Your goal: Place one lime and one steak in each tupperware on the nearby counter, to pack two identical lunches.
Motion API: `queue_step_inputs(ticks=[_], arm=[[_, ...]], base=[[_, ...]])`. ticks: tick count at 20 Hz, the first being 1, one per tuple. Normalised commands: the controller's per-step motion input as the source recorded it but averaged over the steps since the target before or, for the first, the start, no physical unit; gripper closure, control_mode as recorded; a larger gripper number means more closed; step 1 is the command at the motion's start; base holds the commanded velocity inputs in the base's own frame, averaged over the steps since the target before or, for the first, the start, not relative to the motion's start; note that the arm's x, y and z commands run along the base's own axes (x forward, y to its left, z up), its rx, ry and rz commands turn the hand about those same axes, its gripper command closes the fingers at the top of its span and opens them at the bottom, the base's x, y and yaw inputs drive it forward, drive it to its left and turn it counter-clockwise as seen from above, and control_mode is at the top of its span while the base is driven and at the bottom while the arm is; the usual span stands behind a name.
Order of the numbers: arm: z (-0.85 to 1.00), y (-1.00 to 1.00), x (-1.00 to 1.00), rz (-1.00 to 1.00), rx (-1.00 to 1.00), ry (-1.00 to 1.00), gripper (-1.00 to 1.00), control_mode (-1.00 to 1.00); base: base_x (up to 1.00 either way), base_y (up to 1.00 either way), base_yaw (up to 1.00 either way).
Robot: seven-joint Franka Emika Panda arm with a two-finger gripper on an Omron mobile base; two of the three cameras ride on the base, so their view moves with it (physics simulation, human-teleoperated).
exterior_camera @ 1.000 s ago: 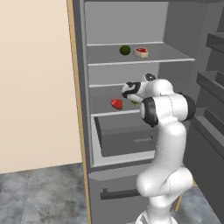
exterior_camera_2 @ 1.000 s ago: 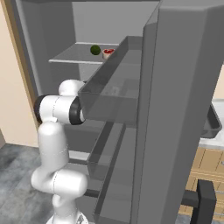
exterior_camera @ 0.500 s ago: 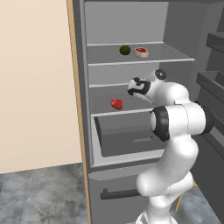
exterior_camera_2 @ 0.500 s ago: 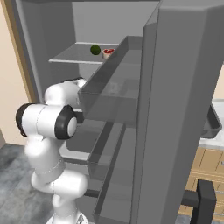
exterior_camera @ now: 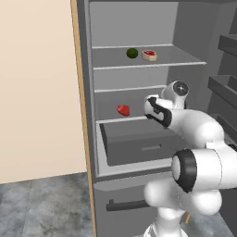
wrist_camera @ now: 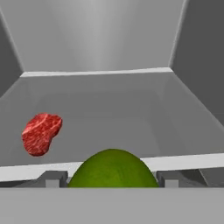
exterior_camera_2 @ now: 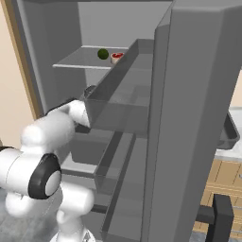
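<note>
Look to the upper centre of your left base view: the top fridge shelf (exterior_camera: 176, 58) carries a dark green lime (exterior_camera: 132, 53) and, just beside it on the right, a beige-rimmed steak (exterior_camera: 149, 55) with a red centre. You'll find the same pair in the upper left of the right base view, side by side on that shelf. Below it, the middle shelf (exterior_camera: 109, 99) holds a bright red steak (exterior_camera: 123, 109) near the frame's centre, lying flat toward the shelf's front edge. In the hand view that red piece sits at middle left on the grey shelf floor, well apart from the back wall.
</note>
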Motion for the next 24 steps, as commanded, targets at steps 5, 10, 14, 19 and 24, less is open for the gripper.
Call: queue_step_inputs(ticks=[5, 10, 14, 19, 24], arm=[[0.12, 0.03, -1.0, -0.17, 0.0, 0.07, 1.0, -1.0], [0.0, 0.12, -0.8, -0.11, 0.0, 0.06, 1.0, 1.0], [0.0, 0.0, 0.0, 0.0, 0.0, 0.0, 1.0, 1.0], [0.0, 0.0, 0.0, 0.0, 0.0, 0.0, 1.0, 1.0], [0.0, 0.0, 0.0, 0.0, 0.0, 0.0, 1.0, 1.0]], base=[[0.0, 0.0, 0.0], [-0.2, 0.04, -0.04], [-1.0, 0.31, -0.21], [-1.0, 0.55, -0.39], [-1.0, 0.53, -0.61]])
